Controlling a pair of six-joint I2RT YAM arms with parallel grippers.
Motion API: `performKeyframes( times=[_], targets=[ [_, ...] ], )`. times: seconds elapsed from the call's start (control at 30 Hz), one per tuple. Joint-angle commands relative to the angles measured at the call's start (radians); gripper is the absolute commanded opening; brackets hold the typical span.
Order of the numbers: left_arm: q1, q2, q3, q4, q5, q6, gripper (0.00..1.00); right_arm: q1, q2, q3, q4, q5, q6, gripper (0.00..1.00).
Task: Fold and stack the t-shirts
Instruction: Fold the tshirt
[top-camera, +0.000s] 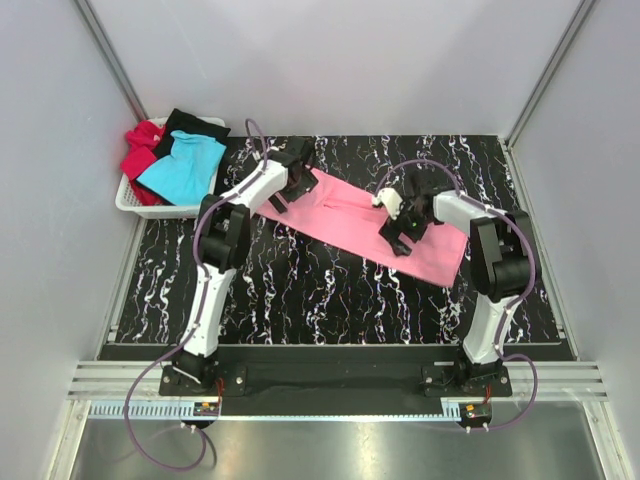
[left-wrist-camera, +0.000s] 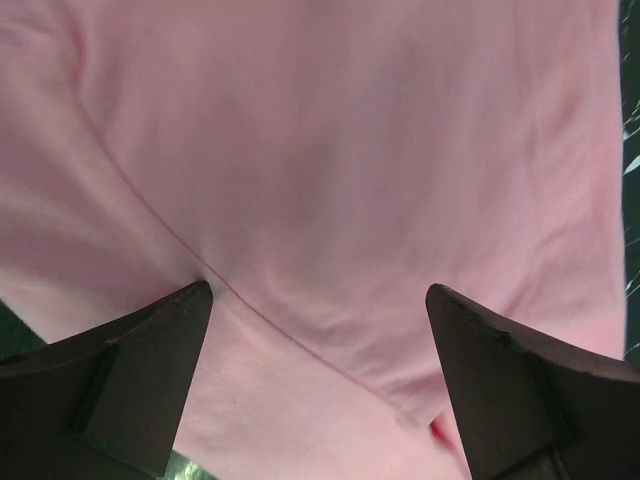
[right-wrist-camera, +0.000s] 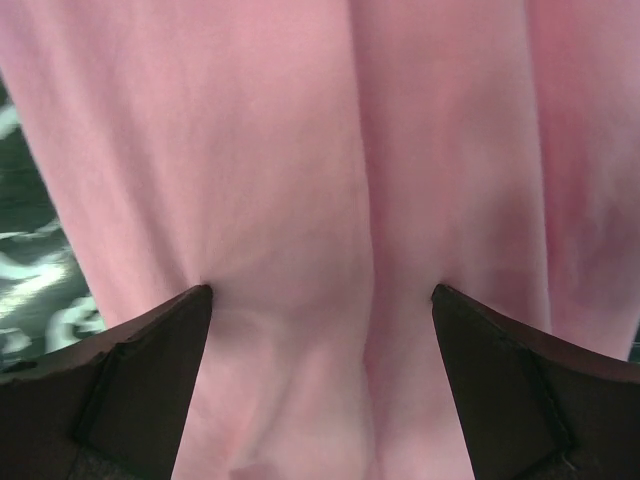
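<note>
Left gripper (left-wrist-camera: 320, 290) wide, arm stretched forward, pink t-shirt (left-wrist-camera: 330, 150) beneath | right gripper (right-wrist-camera: 320, 290) wide, elbow bent, same shirt beneath.

Lab test cell, white panel walls (top-camera: 330, 60) (aluminium-framed)

The soft pink cloth t-shirt (top-camera: 350, 222) looks matt and smooth. A thin sewn seam runs just ahead of the left claw (left-wrist-camera: 318, 288), and soft folds lie between the tips of the right claw (right-wrist-camera: 321, 290). The dark fingers (left-wrist-camera: 140, 380) of both claws look like dull, hard plastic. The black table top with white marble streaks (top-camera: 300, 290) under both claws looks smooth and a little shiny. Far left of the left claw, the white plastic basket (top-camera: 150, 209) looks hard and smooth. In it lie a soft turquoise cloth shirt (top-camera: 182, 168), a red cloth shirt (top-camera: 140, 152) and a black cloth shirt (top-camera: 195, 125), all matt.
</note>
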Motion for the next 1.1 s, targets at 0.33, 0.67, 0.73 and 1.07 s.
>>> performKeyframes(
  times=[0.33,0.67,0.73,1.07],
  targets=[
    [0.019,0.270,0.348,0.144,0.257,0.330,0.98,0.258,-0.074,-0.128,-0.251,-0.062,0.620,1.00],
    [-0.033,0.315,0.382,0.251,0.407,0.359,0.99,0.416,-0.005,-0.127,-0.179,-0.030,1.045,1.00],
    [-0.043,0.316,0.381,0.269,0.424,0.381,0.99,0.444,-0.025,-0.160,-0.119,-0.034,1.140,1.00],
    [-0.044,0.327,0.384,0.312,0.436,0.424,0.99,0.485,-0.053,-0.167,0.016,0.015,1.318,1.00]
  ],
)
